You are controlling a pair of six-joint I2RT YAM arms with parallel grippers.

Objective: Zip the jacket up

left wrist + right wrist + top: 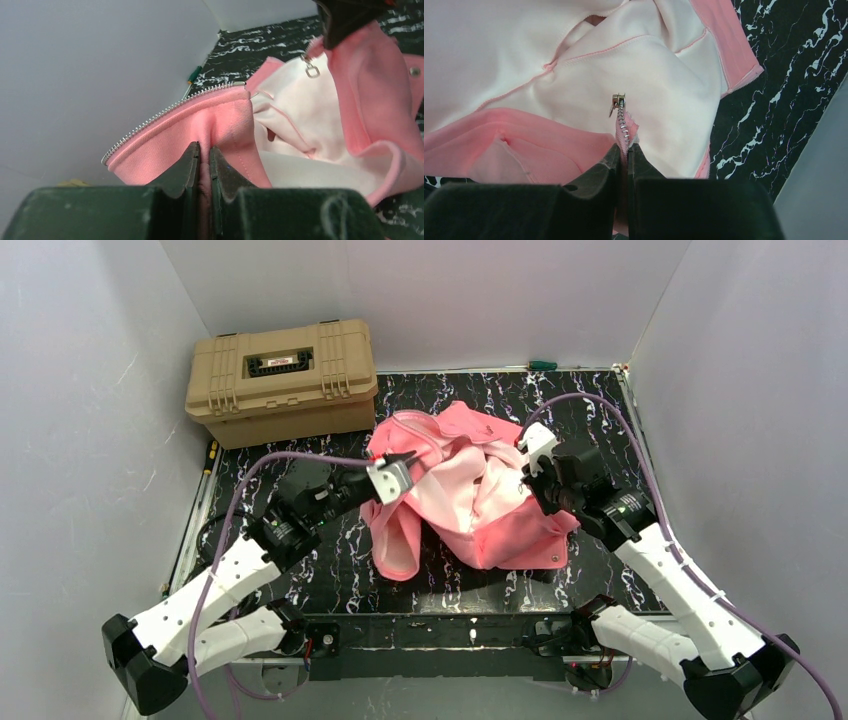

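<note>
The salmon-pink jacket [470,495] lies crumpled and open in the middle of the table, pale lining up. My left gripper [398,475] is shut on a fold of the jacket [220,122] just below a row of silver zipper teeth [165,114]. My right gripper [530,478] is shut on the other front edge, pinching the zipper tape [625,131] just under the metal slider [617,101]. From the left wrist view that slider [311,70] hangs below the right arm, apart from the left zipper row.
A tan hard case [282,380] stands at the back left corner, close to the jacket. White walls enclose the black marbled table [330,570] on three sides. A green-handled tool [542,365] lies along the back wall.
</note>
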